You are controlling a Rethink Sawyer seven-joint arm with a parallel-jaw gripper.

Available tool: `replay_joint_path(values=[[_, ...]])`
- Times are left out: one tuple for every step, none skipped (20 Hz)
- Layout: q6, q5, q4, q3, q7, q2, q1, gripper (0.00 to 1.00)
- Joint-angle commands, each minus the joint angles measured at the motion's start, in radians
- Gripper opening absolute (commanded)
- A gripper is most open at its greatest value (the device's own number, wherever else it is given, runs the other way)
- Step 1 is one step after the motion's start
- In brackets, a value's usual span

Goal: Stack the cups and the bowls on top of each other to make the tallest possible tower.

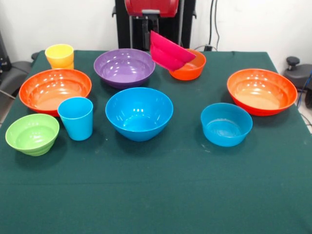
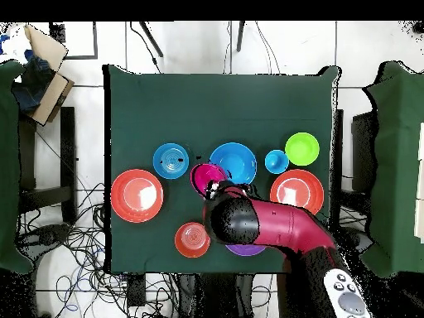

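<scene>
Magenta bowl [image 1: 168, 52] tilted, airborne, pinched at rim under end effector [image 1: 152, 33].

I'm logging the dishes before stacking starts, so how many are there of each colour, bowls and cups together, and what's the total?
Orange: 3 bowls, large, large, small
Blue: 3, large bowl, medium bowl, cup
Purple: 1 bowl
Magenta: 1 bowl, tilted, raised off the table
Lime green: 1 bowl
Yellow: 1 cup
Total: 10
</scene>
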Motion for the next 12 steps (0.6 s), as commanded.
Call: replay_joint_path(values=[[-0.068,-0.13,-0.063,0.087,-0.04,0.131,0.0,0.0],[-0.072,-0.133,-0.059,0.094,-0.039,0.13,-0.007,0.0],[-0.082,-0.138,-0.056,0.106,-0.04,0.14,-0.02,0.0],[-0.087,-0.144,-0.051,0.111,-0.039,0.141,-0.027,0.0],[-0.096,-0.15,-0.047,0.12,-0.04,0.149,-0.041,0.0],[-0.1,-0.157,-0.046,0.125,-0.041,0.153,-0.048,0.0],[-0.103,-0.164,-0.044,0.135,-0.045,0.158,-0.063,0.0],[-0.104,-0.169,-0.044,0.139,-0.045,0.16,-0.07,0.0],[-0.106,-0.174,-0.039,0.146,-0.045,0.159,-0.082,0.0],[-0.109,-0.177,-0.036,0.151,-0.041,0.158,-0.089,0.0],[-0.115,-0.179,-0.028,0.16,-0.035,0.153,-0.102,0.0],[-0.117,-0.181,-0.022,0.167,-0.031,0.149,-0.11,0.0]])
